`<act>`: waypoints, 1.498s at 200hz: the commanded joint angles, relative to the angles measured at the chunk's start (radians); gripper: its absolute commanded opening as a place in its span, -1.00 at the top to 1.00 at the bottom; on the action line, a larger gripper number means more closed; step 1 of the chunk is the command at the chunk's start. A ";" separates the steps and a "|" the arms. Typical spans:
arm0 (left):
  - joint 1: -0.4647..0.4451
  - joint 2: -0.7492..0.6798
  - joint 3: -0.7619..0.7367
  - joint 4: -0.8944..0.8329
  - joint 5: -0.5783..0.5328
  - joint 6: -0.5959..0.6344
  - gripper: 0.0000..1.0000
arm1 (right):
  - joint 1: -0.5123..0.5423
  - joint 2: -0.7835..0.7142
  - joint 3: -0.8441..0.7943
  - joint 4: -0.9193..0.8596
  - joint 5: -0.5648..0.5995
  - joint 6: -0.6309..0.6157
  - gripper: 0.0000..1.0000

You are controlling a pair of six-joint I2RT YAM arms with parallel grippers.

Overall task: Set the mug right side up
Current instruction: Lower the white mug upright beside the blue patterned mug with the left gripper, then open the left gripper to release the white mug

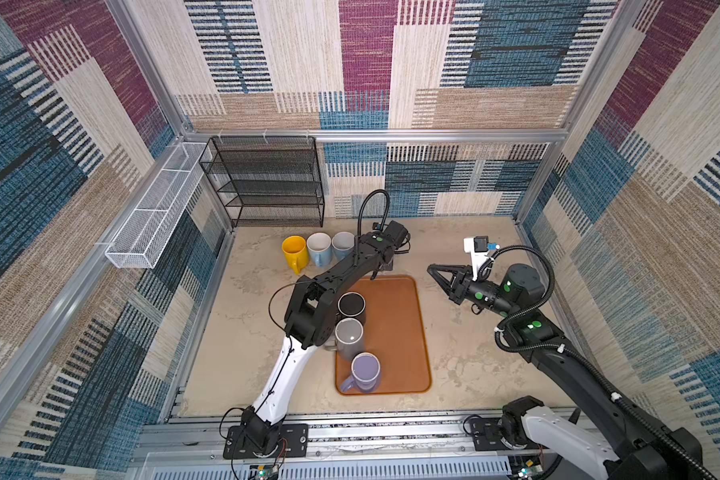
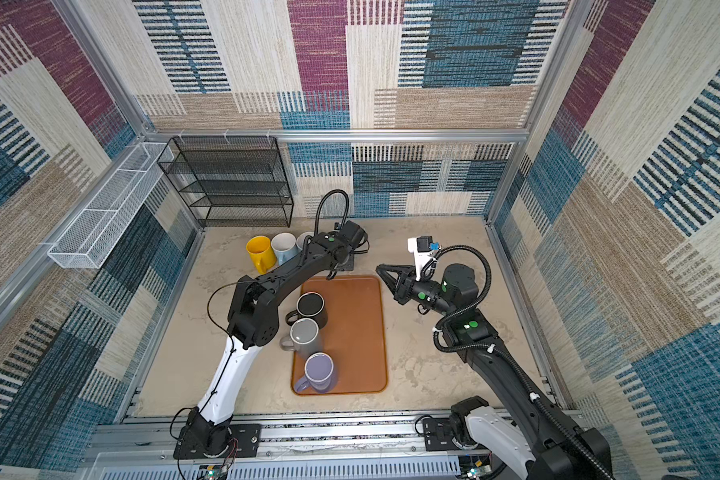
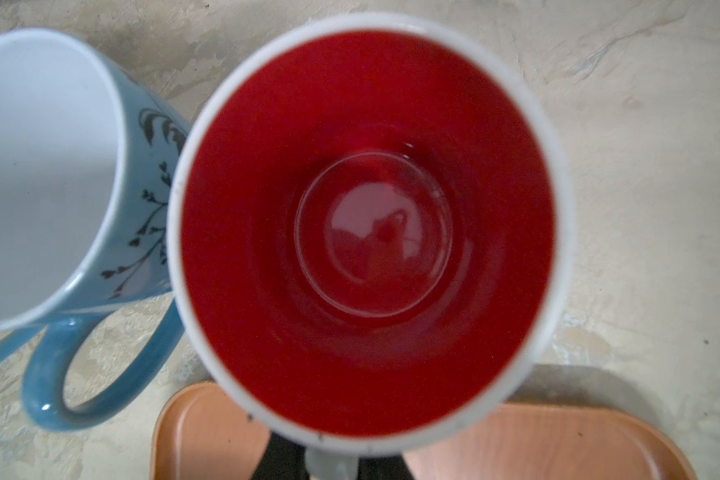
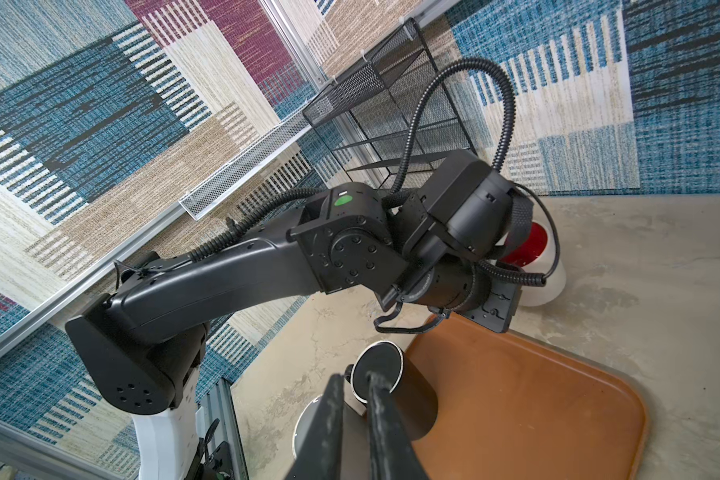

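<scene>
Left gripper was clamped on the handle of the white mug, dark fingers on either side of it. The mug was mouth up, red inside, on the table just past the far edge of the brown tray; whether the base was fully down, I couldn't tell. In both top views the left wrist covered it. A blue mug stood just beside it, in a row with another blue mug and a yellow mug. The black mug, grey mug and purple mug sat upright along the tray's left side, partly under the left arm. Right gripper had its jaws together, in the air right of the tray. The black wire shelf and white mesh basket were at the back left, close together.
</scene>
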 commanded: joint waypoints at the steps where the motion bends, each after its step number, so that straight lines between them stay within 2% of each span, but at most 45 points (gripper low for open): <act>1: 0.010 0.000 0.007 0.005 -0.054 -0.018 1.00 | 0.001 -0.007 -0.003 0.024 -0.001 0.012 0.68; 299: 0.040 0.058 0.019 0.037 0.047 0.012 1.00 | 0.001 -0.027 -0.018 0.045 -0.025 0.042 0.65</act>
